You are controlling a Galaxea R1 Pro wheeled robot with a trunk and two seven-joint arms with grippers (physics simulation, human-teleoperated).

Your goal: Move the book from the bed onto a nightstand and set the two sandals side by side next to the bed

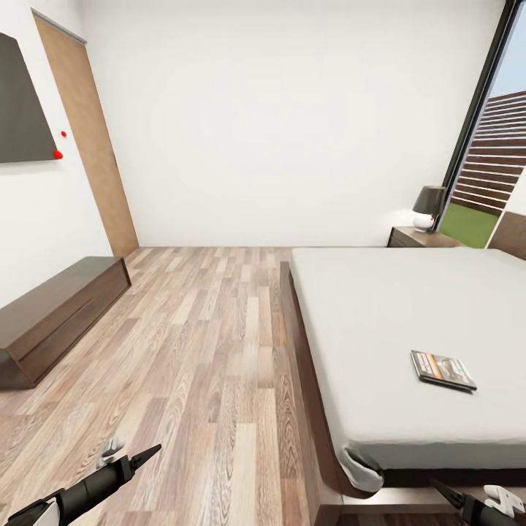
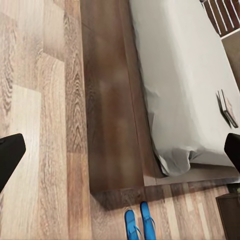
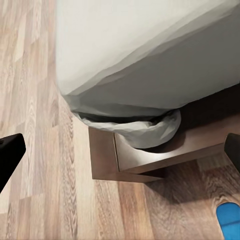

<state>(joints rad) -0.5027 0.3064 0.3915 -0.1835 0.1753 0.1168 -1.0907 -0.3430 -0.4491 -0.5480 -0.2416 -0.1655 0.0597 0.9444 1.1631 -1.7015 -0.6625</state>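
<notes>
We had a long low dark wooden dresser [image 1: 55,314] sitting against the left wall, and above it a dark flat panel [image 1: 22,102] hung on the white plaster. Just past the panel's lower corner we spotted two small red dots [image 1: 58,153]. Further along that wall stood a tall tan wooden door [image 1: 88,139], reaching down to the planks. Over at the far right, we saw a lamp [image 1: 427,207] with a dark shade and a round white base, and behind it a slatted fence [image 1: 497,153] above a patch of green grass [image 1: 471,223].
</notes>
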